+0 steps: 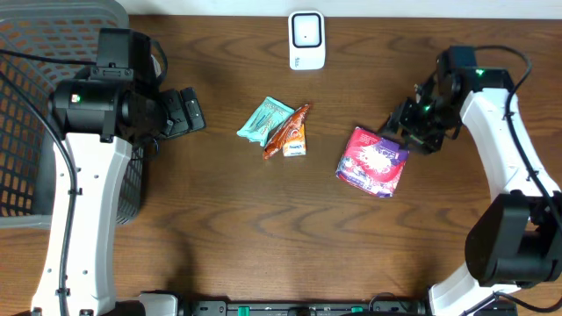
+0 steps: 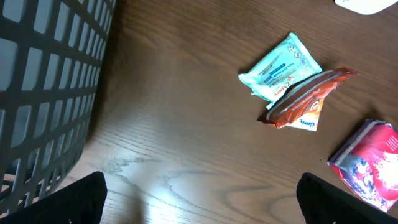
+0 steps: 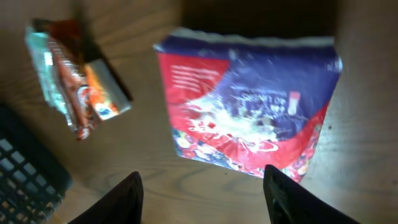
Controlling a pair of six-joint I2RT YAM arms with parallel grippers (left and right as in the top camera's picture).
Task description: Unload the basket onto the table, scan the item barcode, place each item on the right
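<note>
A red and purple packet [image 1: 373, 161] lies flat on the wooden table, right of centre. My right gripper [image 1: 406, 123] hovers at its far right corner. In the right wrist view that packet [image 3: 249, 106] fills the middle, and the right gripper [image 3: 205, 202] stands open just short of it, with nothing between the fingers. A white barcode scanner [image 1: 306, 39] stands at the table's back edge. My left gripper [image 1: 184, 112] is open over bare wood at the left; its dark fingertips [image 2: 81, 199] sit wide apart and hold nothing.
In the table's middle lie a teal packet [image 1: 264, 120], a brown-orange wrapper [image 1: 288, 130] across it, and a small orange packet [image 1: 295, 147]. A dark mesh basket [image 1: 35, 114] fills the far left, beside the left arm.
</note>
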